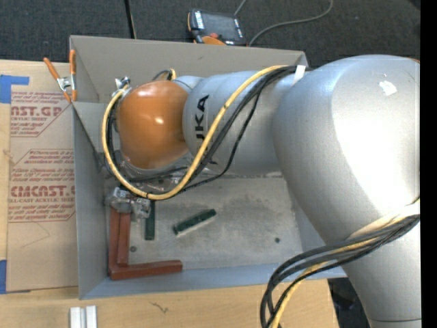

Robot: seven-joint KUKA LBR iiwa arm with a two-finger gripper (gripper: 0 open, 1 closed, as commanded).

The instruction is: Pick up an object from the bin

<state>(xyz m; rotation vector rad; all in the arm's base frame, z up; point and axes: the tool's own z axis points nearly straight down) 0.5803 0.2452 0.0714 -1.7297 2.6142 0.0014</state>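
The gripper (130, 202) hung low at the left of the bin (259, 214), over the upper end of a red-brown L-shaped bar (121, 241) — whether its jaws stood apart or together could not be told. The bar looked stiff and light — best pinched across one narrow leg.

Bin floor (263, 207) open toward view's right; red L-bracket (121, 250) hugs left wall, green stick (194, 221) mid-floor
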